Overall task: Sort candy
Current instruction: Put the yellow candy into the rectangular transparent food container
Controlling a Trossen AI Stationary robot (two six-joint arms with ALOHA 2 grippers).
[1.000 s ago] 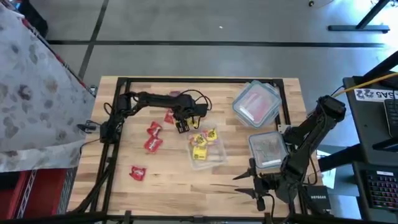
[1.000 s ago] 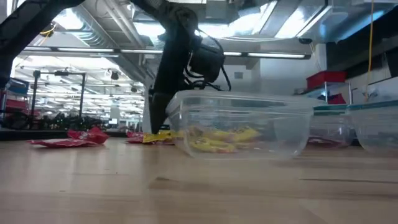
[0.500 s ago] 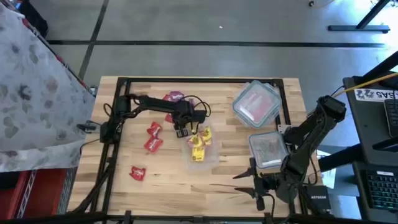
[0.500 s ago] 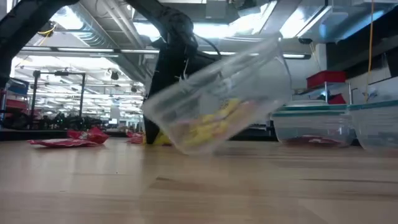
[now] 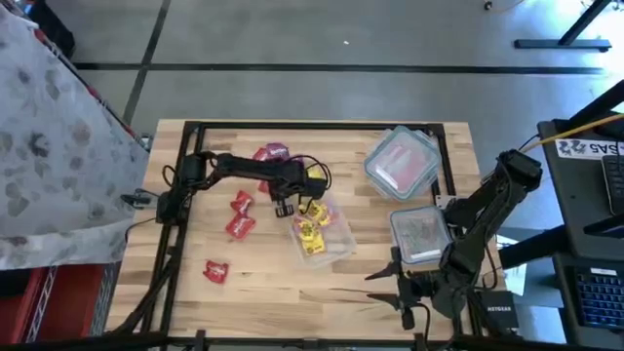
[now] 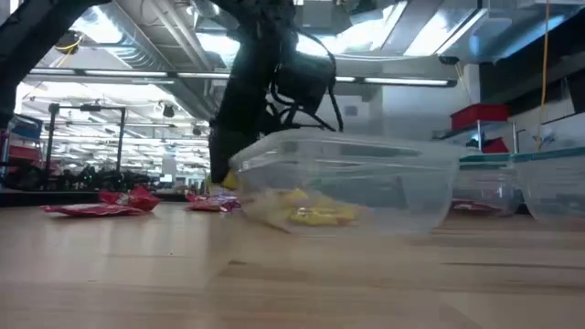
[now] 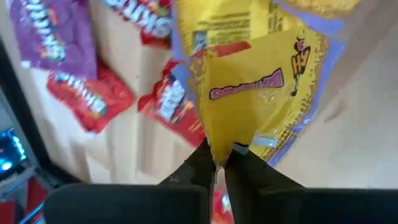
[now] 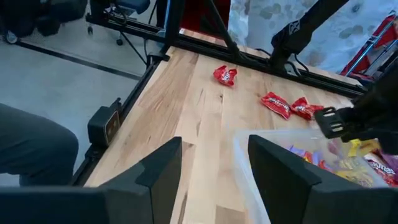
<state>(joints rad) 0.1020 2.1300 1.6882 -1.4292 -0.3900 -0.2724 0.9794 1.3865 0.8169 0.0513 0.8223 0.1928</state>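
On the wooden table (image 5: 390,283), left tool (image 7: 216,163) pinches a yellow candy (image 7: 252,93).

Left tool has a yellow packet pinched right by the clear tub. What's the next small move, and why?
Probably carry it a little farther over the open tub and release. The left tool is shut on a yellow candy packet at the tub's edge, and the tub already holds yellow packets. Red packets lie apart on the table. The right tool waits open at the near edge.
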